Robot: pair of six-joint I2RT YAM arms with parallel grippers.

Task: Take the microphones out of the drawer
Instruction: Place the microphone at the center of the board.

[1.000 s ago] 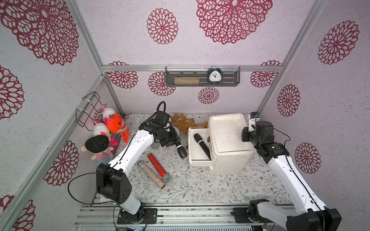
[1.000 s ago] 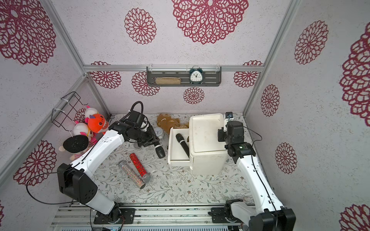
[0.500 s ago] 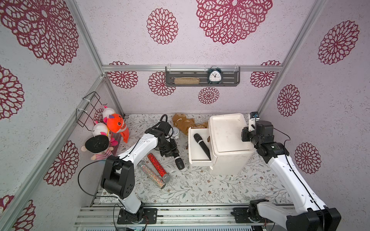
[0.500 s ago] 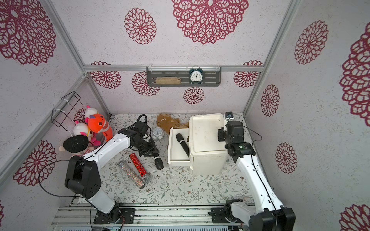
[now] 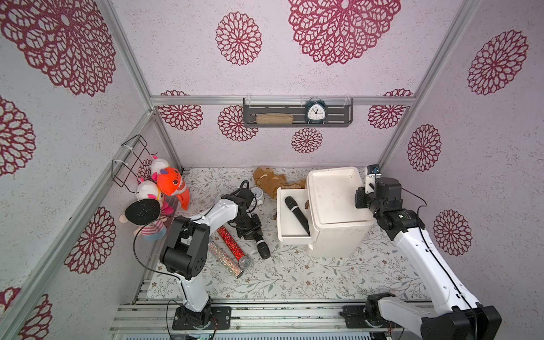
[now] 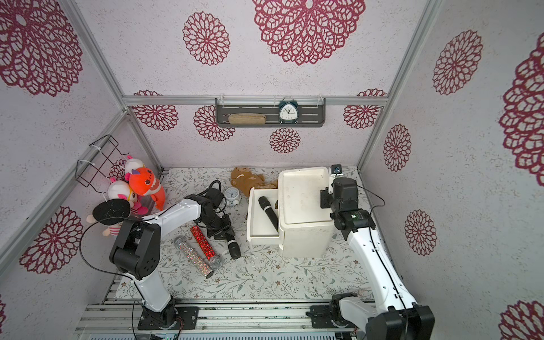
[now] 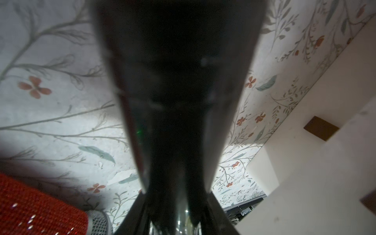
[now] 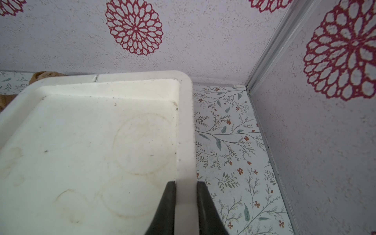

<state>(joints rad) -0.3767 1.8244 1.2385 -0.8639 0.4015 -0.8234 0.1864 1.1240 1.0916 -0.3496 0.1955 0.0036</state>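
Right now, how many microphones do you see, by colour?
Black: 2, drawer microphone and gripped microphone
Red glitter: 1, red microphone
Silver glitter: 1, silver microphone
Total: 4

teal alarm clock (image 5: 315, 112) on grey wall shelf (image 5: 273, 125), orange plush fish (image 5: 170, 184) by black wire basket (image 5: 117, 162), red glitter tube (image 5: 231, 242) beside silver glitter tube (image 5: 224, 259)

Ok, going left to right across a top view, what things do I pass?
Stuffed toys, silver glitter microphone, black microphone in the left gripper, open drawer, white cabinet, right gripper pinching its rim.
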